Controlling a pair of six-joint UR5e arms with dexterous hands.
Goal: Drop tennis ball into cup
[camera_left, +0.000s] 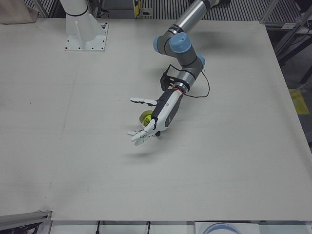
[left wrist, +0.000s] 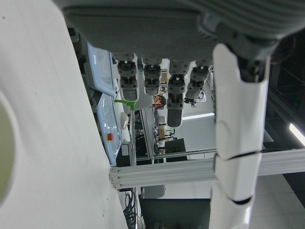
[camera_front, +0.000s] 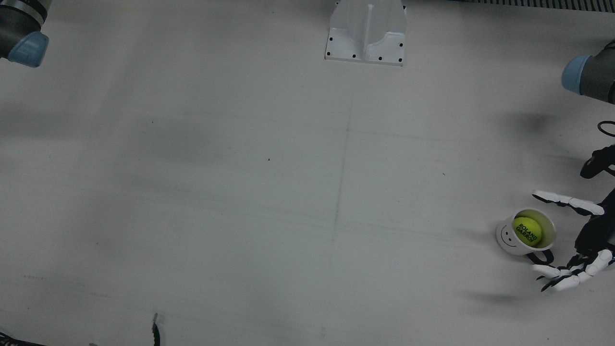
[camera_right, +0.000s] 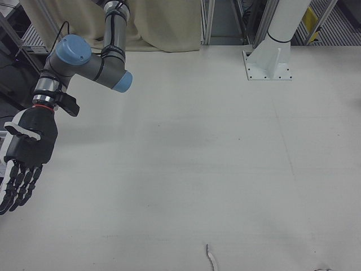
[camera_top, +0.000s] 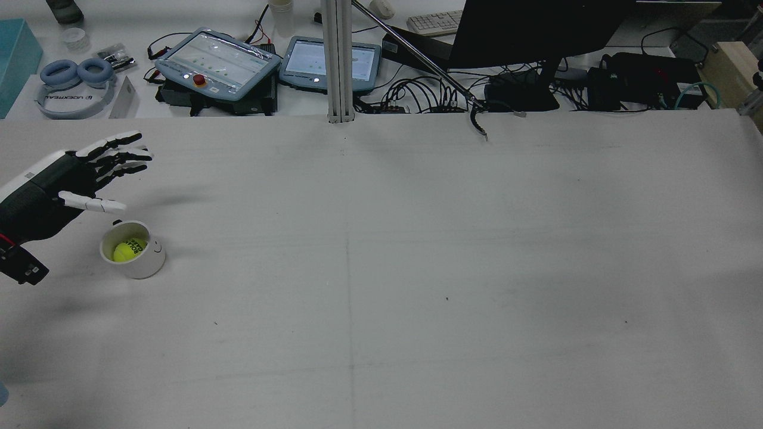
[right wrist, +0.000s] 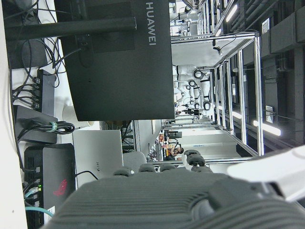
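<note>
The tennis ball [camera_front: 527, 231] sits inside the cup [camera_front: 504, 236], and my left hand [camera_front: 584, 240] hangs just beside the cup, fingers spread, holding nothing. I judge the ball light, fuzzy and springy, easy to grip around its middle; the cup looks rigid, glazed and probably tippable. The front view shows the ball's lettering, while the left-front view half hides the cup behind the hand. The right-front and right hand views show my right hand [camera_right: 23, 161], fingers straight, empty.

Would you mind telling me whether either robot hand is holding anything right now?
Nothing is held. The left robot hand is open beside the cup, with the tennis ball inside; the right robot hand is open too.
</note>
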